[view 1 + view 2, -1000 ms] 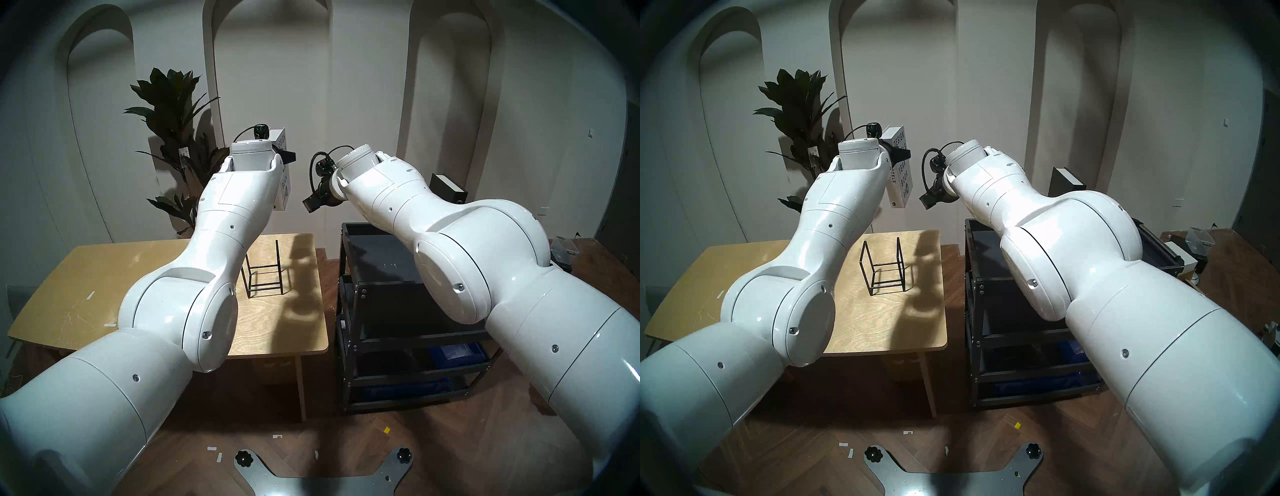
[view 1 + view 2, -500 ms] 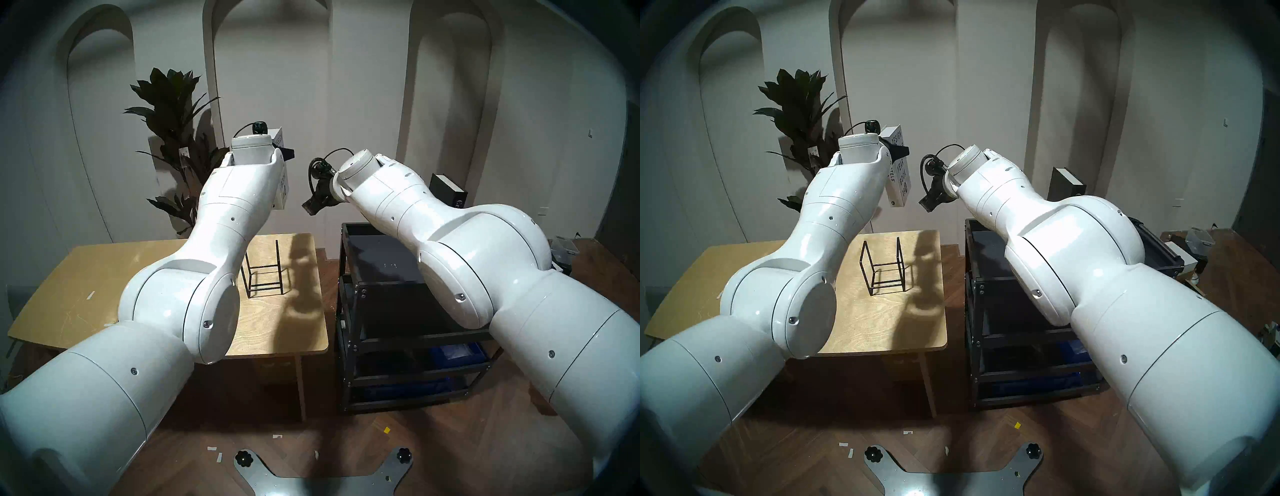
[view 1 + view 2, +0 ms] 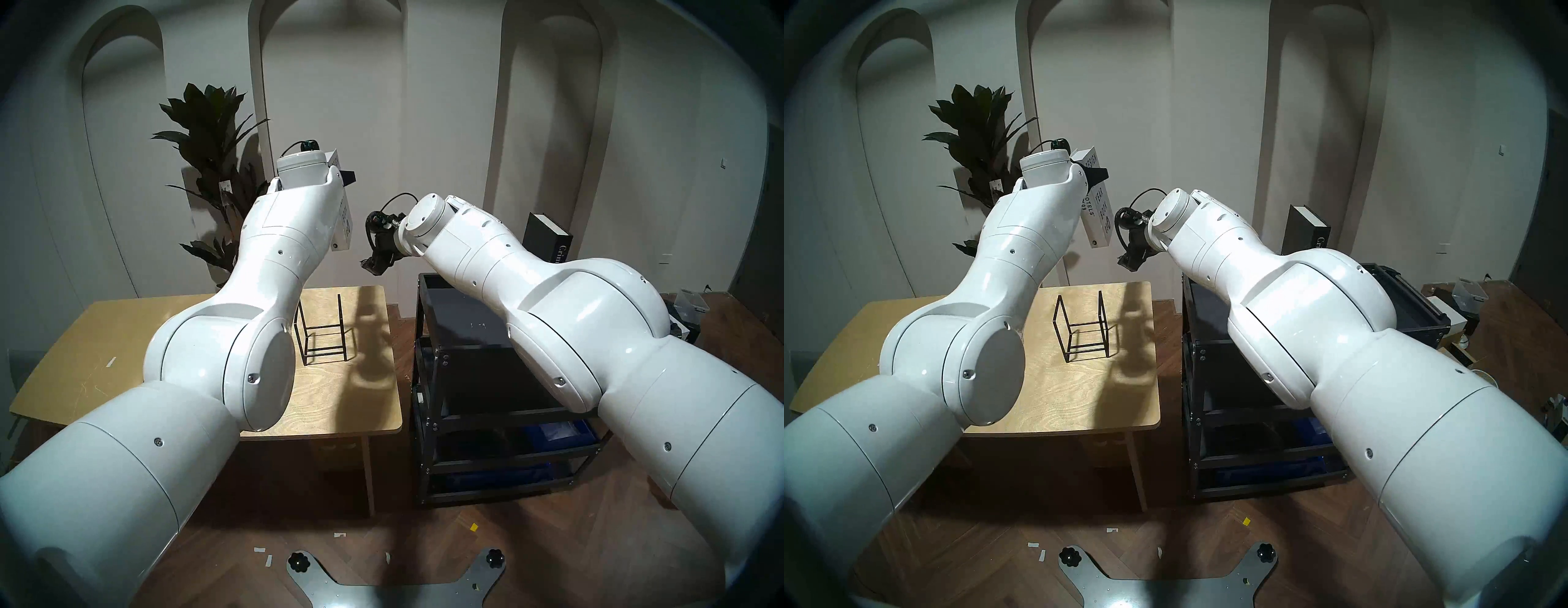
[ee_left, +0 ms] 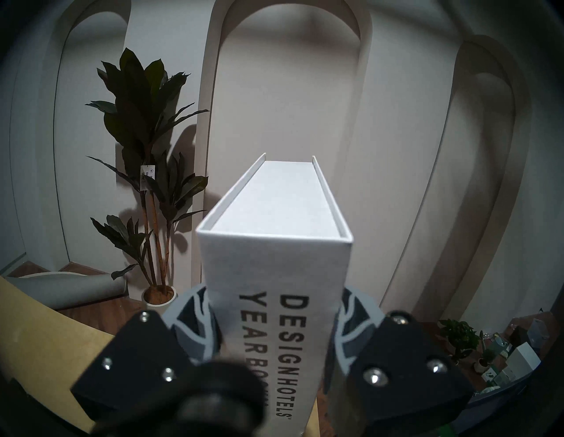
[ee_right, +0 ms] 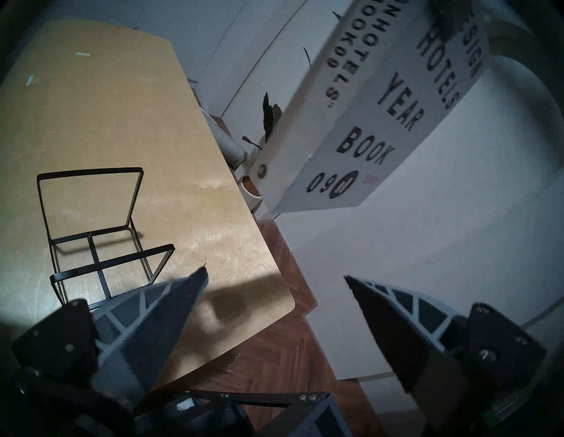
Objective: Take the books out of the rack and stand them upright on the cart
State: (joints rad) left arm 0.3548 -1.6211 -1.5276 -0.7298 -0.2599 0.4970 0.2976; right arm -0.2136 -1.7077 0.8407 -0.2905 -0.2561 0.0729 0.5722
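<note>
Lowered and rolled leftward, the right tool (image 5: 276, 276) gapes empty beside the white book (image 3: 1097, 199) clamped in the left tool (image 4: 274, 323).

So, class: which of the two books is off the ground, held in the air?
The white Design Hotels yearbook, clamped by the left gripper; the dark book stands on the cart.

This looks like a showroom-like indoor room used for robot tests: pale walls with tall arched niches (image 3: 331, 106), a herringbone wooden floor (image 3: 488, 535), a potted plant (image 3: 208, 140), and clutter of small boxes (image 3: 1467, 293) along the right side.
</note>
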